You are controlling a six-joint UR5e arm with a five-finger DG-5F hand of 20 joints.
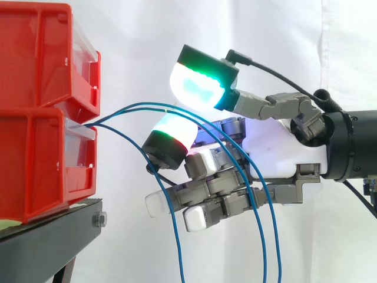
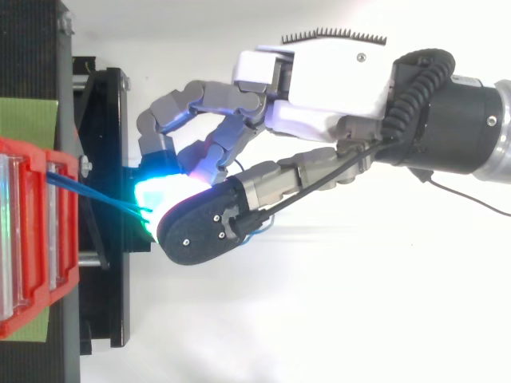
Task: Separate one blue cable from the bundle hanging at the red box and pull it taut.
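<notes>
Three thin blue cables (image 1: 126, 109) leave the front of the lower red bin (image 1: 35, 159) and sag in slack arcs to the bottom of the side view. My hand (image 1: 277, 147) reaches in from the right, just short of the bin. Its thumb pad (image 1: 197, 82) glows green and cyan above the cables. One raised finger pad (image 1: 174, 132) with a red band sits just below them. Two cables run smoothly past that narrow gap and down across the palm. The third drops beside the raised fingertip. The lower fingers (image 1: 158, 204) stay nearly straight with white pads. Nothing is pinched.
A second red bin (image 1: 35, 53) is stacked on the lower one, both on a black stand (image 1: 53, 236). In the top view the bins (image 2: 32, 239) lie at the left edge, with the hand (image 2: 335, 88) over the white floor to their right. A white curtain hangs behind.
</notes>
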